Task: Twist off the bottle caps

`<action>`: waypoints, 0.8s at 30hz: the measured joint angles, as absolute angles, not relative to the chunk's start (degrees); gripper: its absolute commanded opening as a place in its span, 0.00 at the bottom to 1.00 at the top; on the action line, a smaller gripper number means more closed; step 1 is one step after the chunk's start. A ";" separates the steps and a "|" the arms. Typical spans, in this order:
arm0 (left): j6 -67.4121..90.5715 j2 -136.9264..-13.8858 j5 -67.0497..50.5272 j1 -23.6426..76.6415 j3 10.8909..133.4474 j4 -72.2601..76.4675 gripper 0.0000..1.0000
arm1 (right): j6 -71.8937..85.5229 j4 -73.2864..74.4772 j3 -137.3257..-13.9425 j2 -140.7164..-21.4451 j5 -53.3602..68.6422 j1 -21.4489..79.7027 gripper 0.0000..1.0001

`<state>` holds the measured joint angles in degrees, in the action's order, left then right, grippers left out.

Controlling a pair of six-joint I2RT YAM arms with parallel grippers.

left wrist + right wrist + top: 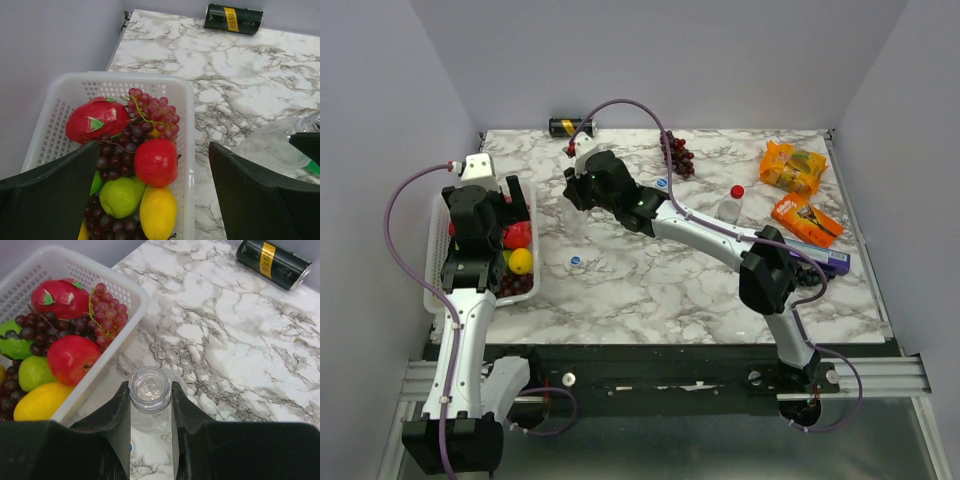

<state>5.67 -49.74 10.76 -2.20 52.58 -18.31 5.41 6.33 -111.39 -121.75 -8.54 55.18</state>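
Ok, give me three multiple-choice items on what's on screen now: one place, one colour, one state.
1. Where on the table does the black-and-gold can lie?
A. near edge
B. far edge
C. right edge

2. What colour is the cap on the unheld clear bottle?
A. red
B. blue
C. green

3. The held clear bottle in the right gripper is:
A. capped
B. uncapped
C. lying on the table

Answers:
1. B, the top view shows it on its side by the back wall.
2. A, a red cap tops it in the top view.
3. B, the right wrist view looks straight into its open neck.
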 measured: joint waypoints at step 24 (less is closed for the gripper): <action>5.72 -50.15 10.39 -2.20 52.58 -18.31 0.99 | 6.37 7.60 -112.64 -125.08 -7.64 55.18 0.73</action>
<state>5.72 -50.15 10.39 -2.20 52.58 -18.31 6.37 7.60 -112.64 -125.08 -7.64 55.18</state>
